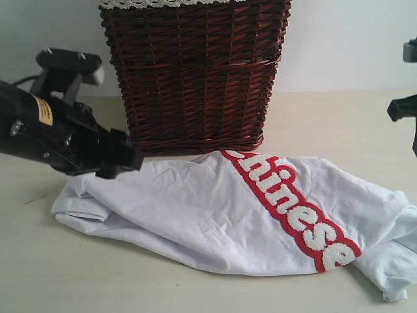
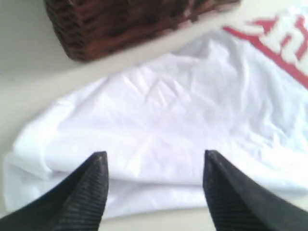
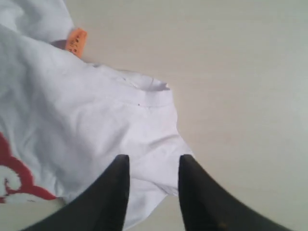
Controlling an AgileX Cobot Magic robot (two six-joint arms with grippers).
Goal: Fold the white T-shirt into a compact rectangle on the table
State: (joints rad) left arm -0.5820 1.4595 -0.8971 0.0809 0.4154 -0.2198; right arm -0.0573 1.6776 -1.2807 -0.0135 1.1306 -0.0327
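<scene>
Item: white T-shirt [image 1: 215, 215]: lies spread mostly flat on the table [image 1: 65, 274], with some folds at its ends, in front of the wicker basket [image 1: 195, 72], its upper edge close to the basket's base; red band [image 1: 293, 208] with puffy white letters runs diagonally across the right half; an orange tag [image 3: 76, 42] shows at one edge in the right wrist view

Item: left gripper [image 2: 151, 156]: jaws spread wide, nothing between them, poised over the plain white end of the shirt at the left of the exterior view

Item: right gripper [image 3: 151, 161]: jaws parted by a narrower gap, no cloth pinched, over a corner of the shirt next to bare table

Item: basket: dark red-brown weave, lace trim [image 1: 163, 3] at the rim, upright at the back
</scene>
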